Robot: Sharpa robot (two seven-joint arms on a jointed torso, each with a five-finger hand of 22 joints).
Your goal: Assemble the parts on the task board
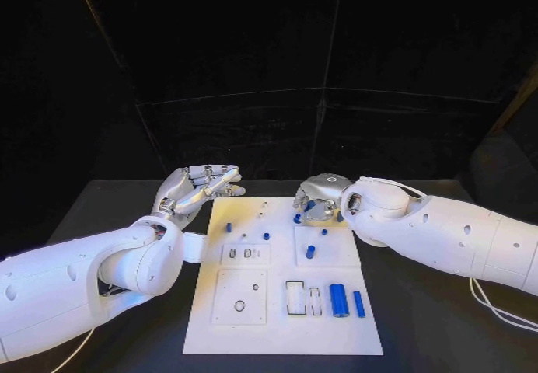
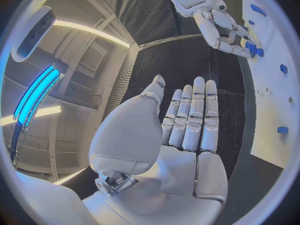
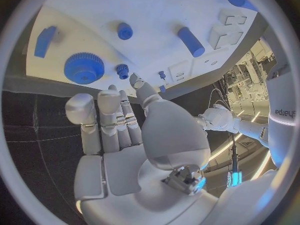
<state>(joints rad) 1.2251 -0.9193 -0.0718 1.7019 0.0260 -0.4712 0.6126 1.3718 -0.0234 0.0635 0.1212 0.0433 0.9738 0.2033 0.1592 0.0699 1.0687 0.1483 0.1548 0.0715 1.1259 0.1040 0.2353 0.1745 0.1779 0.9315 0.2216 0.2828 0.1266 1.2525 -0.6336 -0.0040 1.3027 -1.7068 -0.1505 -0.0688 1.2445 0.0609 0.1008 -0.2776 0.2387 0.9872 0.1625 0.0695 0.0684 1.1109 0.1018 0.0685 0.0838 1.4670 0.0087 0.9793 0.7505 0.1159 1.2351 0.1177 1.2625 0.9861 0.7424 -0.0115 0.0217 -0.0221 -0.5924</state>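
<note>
The task board [image 1: 253,326], a white plate, is set mid-table with small blue parts [image 1: 337,299] scattered on it. A blue gear [image 3: 84,68] at its far edge is approached by the right hand [image 1: 319,196], fingers apart, nothing held. It could be knocked off if misjudged. The left hand [image 1: 200,186] is empty, fingers extended.
</note>
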